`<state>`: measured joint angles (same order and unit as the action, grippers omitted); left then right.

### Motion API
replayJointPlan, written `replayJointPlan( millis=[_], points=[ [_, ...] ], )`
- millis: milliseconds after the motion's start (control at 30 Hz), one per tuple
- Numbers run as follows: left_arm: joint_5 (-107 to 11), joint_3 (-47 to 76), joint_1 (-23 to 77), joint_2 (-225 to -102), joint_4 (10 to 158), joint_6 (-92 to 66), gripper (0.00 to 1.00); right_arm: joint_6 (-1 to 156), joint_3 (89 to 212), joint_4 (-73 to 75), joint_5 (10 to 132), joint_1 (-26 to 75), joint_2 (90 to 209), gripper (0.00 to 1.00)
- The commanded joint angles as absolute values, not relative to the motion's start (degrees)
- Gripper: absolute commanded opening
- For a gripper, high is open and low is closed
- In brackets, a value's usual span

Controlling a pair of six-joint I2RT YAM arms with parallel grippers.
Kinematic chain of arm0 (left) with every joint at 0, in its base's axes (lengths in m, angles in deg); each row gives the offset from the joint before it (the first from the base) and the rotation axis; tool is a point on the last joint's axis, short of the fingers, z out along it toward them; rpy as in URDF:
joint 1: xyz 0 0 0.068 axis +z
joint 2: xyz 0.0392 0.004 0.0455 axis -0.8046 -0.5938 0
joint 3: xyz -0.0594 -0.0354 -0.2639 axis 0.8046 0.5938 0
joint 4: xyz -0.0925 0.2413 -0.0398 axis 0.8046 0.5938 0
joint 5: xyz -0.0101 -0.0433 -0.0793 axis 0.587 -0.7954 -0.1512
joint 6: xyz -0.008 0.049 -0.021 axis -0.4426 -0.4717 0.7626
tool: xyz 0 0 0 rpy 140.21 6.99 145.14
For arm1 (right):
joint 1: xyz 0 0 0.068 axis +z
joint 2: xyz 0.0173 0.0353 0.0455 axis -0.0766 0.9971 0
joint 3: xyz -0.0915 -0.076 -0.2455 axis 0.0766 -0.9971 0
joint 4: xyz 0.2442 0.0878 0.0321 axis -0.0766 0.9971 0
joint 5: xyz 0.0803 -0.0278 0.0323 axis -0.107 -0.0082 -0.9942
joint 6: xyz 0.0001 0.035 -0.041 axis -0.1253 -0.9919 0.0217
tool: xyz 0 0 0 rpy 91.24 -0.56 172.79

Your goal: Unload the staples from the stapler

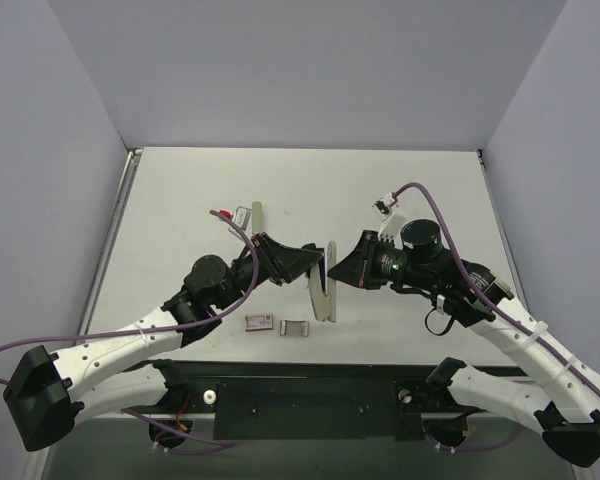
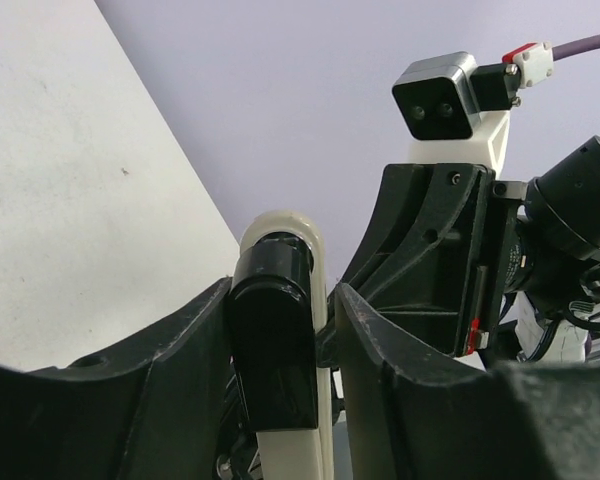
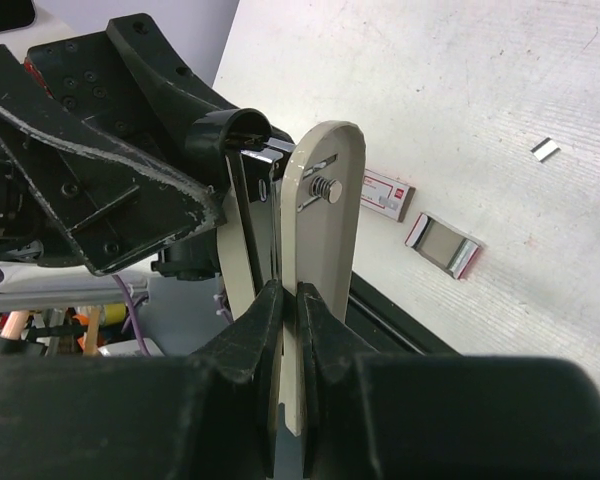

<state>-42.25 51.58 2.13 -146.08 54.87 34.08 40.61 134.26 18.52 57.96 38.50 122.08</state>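
We see the stapler (image 3: 325, 230) mid-frame: right gripper (image 3: 288, 296) pinching its pale shell, left gripper (image 2: 280, 300) clamped on its black bar.

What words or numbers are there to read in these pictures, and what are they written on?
On the small red-and-white box: there is print on the label, but it is too small and blurred to read.
On the stapler: no words or numbers show.
Nothing else in any view carries writing that can be read.
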Motion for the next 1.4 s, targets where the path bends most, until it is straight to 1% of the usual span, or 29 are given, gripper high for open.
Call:
replayJointPlan(
  millis=[0, 33, 100, 133, 167, 200, 400, 433, 467, 500, 533, 600, 667, 800, 1000, 1200, 1300, 1367],
  points=[
    [-42.3, 51.7, 2.1, -144.9, 50.6, 35.4, 0.50, 39.9, 134.0, 13.7, 60.9, 39.6, 119.3, 0.00],
    [-42.2, 51.9, 2.1, -144.8, 50.5, 35.5, 0.48, 40.1, 134.0, 13.9, 61.7, 39.7, 119.1, 0.00],
    [-42.0, 51.8, 2.1, -144.7, 50.7, 35.5, 0.41, 40.4, 133.6, 14.3, 62.3, 40.1, 118.4, 0.00],
    [-42.0, 51.7, 2.1, -144.7, 50.8, 35.4, 0.19, 40.6, 133.3, 14.6, 62.7, 40.3, 117.9, 0.00],
    [-41.7, 51.6, 2.1, -144.7, 51.4, 35.4, 0.03, 40.8, 133.2, 14.7, 63.2, 40.7, 117.7, 0.00],
    [-41.4, 51.6, 2.1, -144.7, 51.8, 35.5, 0.00, 41.0, 132.6, 14.9, 63.5, 41.0, 117.0, 0.00],
    [-46.1, 49.4, 2.1, -145.6, 52.2, 32.3, 0.00, 44.8, 131.9, 17.3, 63.4, 41.4, 114.5, 0.00],
    [-46.7, 49.3, 2.1, -145.8, 52.2, 31.5, 0.00, 46.2, 132.1, 17.9, 63.4, 41.4, 114.1, 0.03],
    [-48.0, 48.6, 2.1, -145.9, 52.6, 31.2, 0.00, 46.9, 133.0, 19.2, 63.2, 41.3, 113.5, 0.13],
    [-48.6, 48.3, 2.1, -146.0, 52.6, 30.7, 0.00, 48.5, 133.3, 19.8, 63.1, 41.3, 113.3, 0.19],
    [-49.9, 48.2, 2.1, -146.0, 52.2, 30.4, 0.00, 49.1, 134.4, 21.3, 63.0, 41.2, 112.8, 0.27],
    [-51.7, 48.0, 2.1, -145.9, 51.5, 29.6, 0.00, 51.0, 135.7, 23.2, 61.9, 41.1, 112.3, 0.39],
    [-53.5, 47.9, 2.1, -145.6, 51.1, 29.2, 0.00, 53.8, 137.5, 25.8, 60.7, 41.0, 111.9, 0.47],
    [-57.4, 47.4, 2.1, -144.6, 51.1, 27.8, 0.00, 58.3, 140.5, 30.3, 59.0, 40.6, 111.9, 0.55],
    [-65.2, 47.9, 2.1, -142.6, 49.0, 25.9, 0.00, 63.8, 145.1, 33.8, 51.6, 40.3, 114.9, 0.56],
    [-72.8, 47.4, 1.9, -139.5, 51.1, 24.1, 0.00, 66.7, 148.6, 34.6, 44.4, 40.3, 118.0, 0.56],
    [-77.6, 46.5, 2.0, -139.4, 51.3, 24.2, 0.00, 68.4, 150.6, 34.9, 40.7, 40.4, 121.2, 0.53],
    [-79.8, 46.1, 1.8, -139.4, 51.7, 24.3, 0.00, 69.7, 151.6, 35.0, 38.8, 40.3, 122.7, 0.52]
  ],
)
